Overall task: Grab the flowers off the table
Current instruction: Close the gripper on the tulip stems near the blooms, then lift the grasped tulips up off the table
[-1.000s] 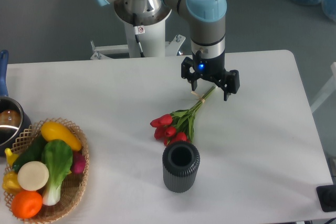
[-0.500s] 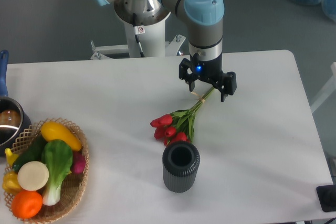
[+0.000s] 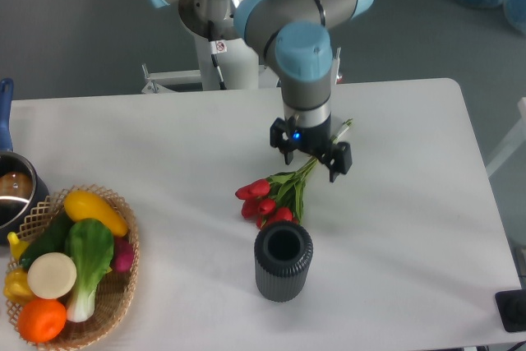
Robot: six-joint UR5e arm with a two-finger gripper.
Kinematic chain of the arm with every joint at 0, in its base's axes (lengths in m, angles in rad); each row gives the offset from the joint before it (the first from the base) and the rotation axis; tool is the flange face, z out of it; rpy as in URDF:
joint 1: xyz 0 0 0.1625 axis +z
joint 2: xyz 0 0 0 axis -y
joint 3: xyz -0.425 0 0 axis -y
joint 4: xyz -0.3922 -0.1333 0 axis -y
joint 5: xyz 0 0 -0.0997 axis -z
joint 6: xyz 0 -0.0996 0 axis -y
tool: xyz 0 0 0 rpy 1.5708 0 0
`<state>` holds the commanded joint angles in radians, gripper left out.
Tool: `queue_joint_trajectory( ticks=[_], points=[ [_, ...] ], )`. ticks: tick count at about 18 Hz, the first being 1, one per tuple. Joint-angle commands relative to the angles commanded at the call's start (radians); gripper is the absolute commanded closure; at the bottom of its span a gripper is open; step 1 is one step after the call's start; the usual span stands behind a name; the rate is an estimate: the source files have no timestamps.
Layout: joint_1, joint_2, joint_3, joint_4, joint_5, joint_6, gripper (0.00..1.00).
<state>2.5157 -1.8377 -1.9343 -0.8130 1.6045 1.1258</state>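
1. So your gripper [image 3: 311, 156] hung right over the stems of the flowers [image 3: 279, 192], fingers spread apart on either side, clamped on nothing.
2. You had the flowers lying flat on the table [image 3: 411, 203], red buds just behind the grey vase [image 3: 283, 261].
3. You also had a veggie basket [image 3: 123, 285] sitting far left.

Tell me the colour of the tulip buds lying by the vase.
Red, with green leaves and stems. The flowers show clearly in the fixed camera view.
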Motion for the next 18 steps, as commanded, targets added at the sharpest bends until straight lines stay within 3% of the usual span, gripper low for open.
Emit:
queue_joint_trajectory(
  ticks=[9,12,16,18],
  points=[
    [-0.008,-0.075,-0.002,0.002,0.006,0.037,0.04],
    [-0.008,-0.078,-0.002,0.002,0.006,0.037,0.36],
    [-0.021,-0.123,0.011,0.005,0.006,0.028,0.69],
    [-0.023,-0.104,0.009,0.002,0.005,0.022,0.78]
  ],
)
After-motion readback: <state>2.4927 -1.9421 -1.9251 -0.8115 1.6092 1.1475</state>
